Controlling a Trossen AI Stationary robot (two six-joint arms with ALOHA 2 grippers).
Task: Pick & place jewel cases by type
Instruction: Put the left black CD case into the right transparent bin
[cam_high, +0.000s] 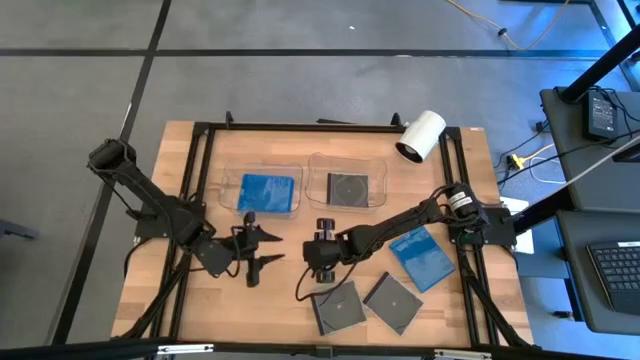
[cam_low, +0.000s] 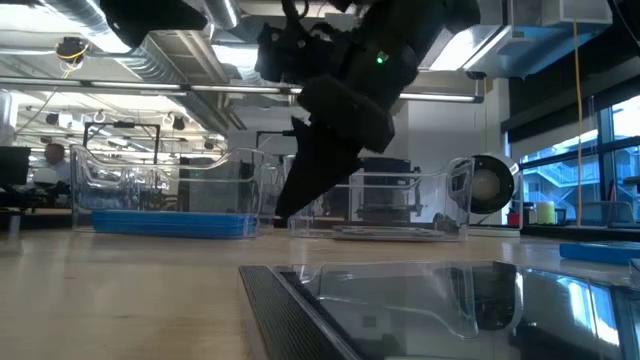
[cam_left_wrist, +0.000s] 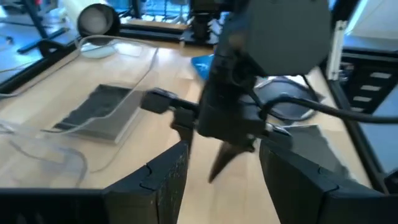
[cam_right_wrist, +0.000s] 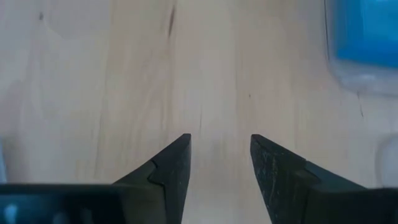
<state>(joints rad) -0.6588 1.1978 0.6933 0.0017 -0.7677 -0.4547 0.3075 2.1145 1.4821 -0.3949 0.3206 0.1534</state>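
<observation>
One bright blue jewel case lies flat in the left clear tray. A dark one lies in the right clear tray. On the bare wood near the right edge rests another blue case. Two dark cases sit by the near edge. My right gripper hangs open over bare wood at the table's middle, pointing down and holding nothing. My left gripper is open and level, just left of it, aimed at the right gripper.
A white cylinder lies at the far right corner by the right tray's wall. The black frame rails run along the table's left and right sides. In the low view a dark case sits close in front.
</observation>
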